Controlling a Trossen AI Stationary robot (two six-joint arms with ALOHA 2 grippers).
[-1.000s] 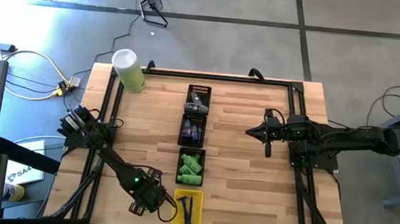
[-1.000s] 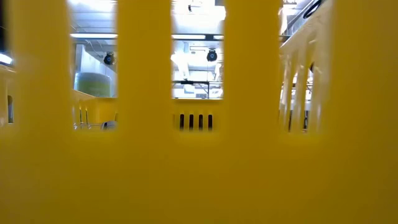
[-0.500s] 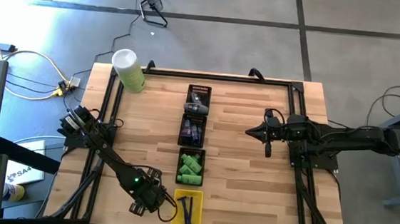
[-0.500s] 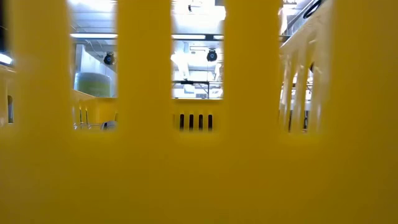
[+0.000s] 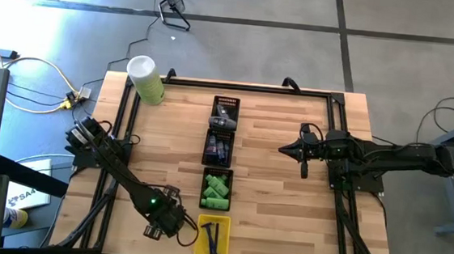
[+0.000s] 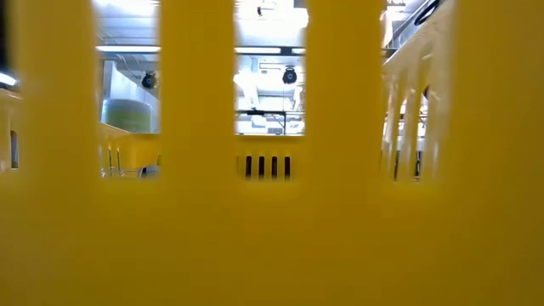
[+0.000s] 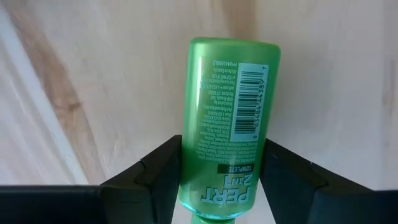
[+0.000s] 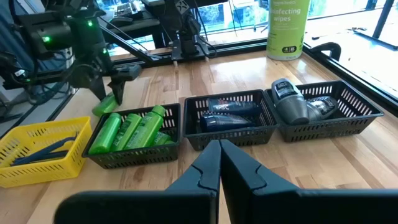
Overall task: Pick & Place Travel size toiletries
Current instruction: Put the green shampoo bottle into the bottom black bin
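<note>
Already the left gripper [image 7: 221, 180] has a green bottle [image 7: 229, 124] clamped between its two dark fingers [image 7: 155, 171], down at the near-left part of the tabletop [image 5: 278, 204], just beside the yellow tray [image 5: 212, 238]. From the left wrist view the bottle's long axis runs straight out ahead of the gripper, flat base pointing away and the cap end hidden under the wrist. The black tray of green bottles [image 5: 216, 189] lies close by, toward the table's middle and a little farther from the near edge, so, as I judge it, the coming move turns on a short carry in that direction, with the bottle then turned to lie along its fellows. The left arm is by far the nearer; the right gripper [image 5: 283, 150] waits well apart on the other side, fingers pressed together and empty.

The bottle is glossy translucent green plastic, a flattened cylinder with a printed label and barcode, smooth enough that it could slip. Both the yellow and black trays have slotted plastic walls. The next black tray [image 8: 231, 118] holds what appear to be dark tubes, though that is hard to make out; the far one [image 8: 323, 109] holds grey, rounded pieces. Thin dark sticks [image 8: 43, 152] lie in the yellow tray. The tabletop is pale, grained wood.
</note>
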